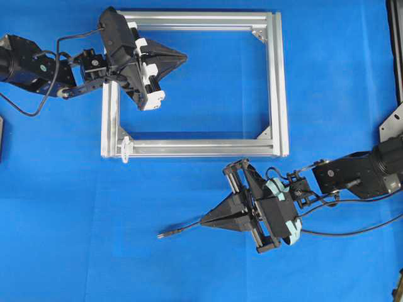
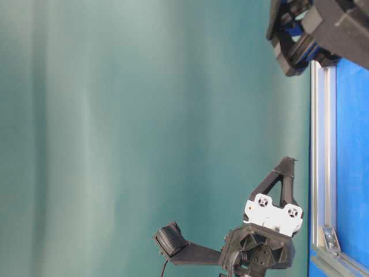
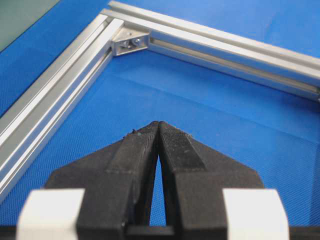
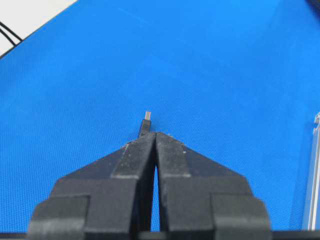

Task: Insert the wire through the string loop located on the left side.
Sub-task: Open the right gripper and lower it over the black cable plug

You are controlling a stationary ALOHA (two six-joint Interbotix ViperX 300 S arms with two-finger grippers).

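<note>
The wire's [image 1: 182, 229] dark plug tip [image 1: 161, 235] pokes out to the left of my right gripper [image 1: 203, 221], which is shut on the wire in front of the frame. In the right wrist view the metallic plug tip [image 4: 146, 119] shows just beyond that gripper's [image 4: 156, 134] closed jaws. The string loop [image 1: 126, 149] is a small whitish thread at the near left corner of the silver frame [image 1: 278, 82]. My left gripper [image 1: 184, 57] hovers inside the frame's far left part, shut with nothing in it, as the left wrist view [image 3: 158, 123] also shows.
The silver aluminium frame [image 3: 50, 95] lies on the blue cloth with triangular corner brackets [image 3: 129, 42]. Its edge [image 4: 314, 170] shows at the right of the right wrist view. The wire trails off to the right [image 1: 359, 228]. The left arm's gripper [image 2: 290, 163] stands above the frame [image 2: 323, 144].
</note>
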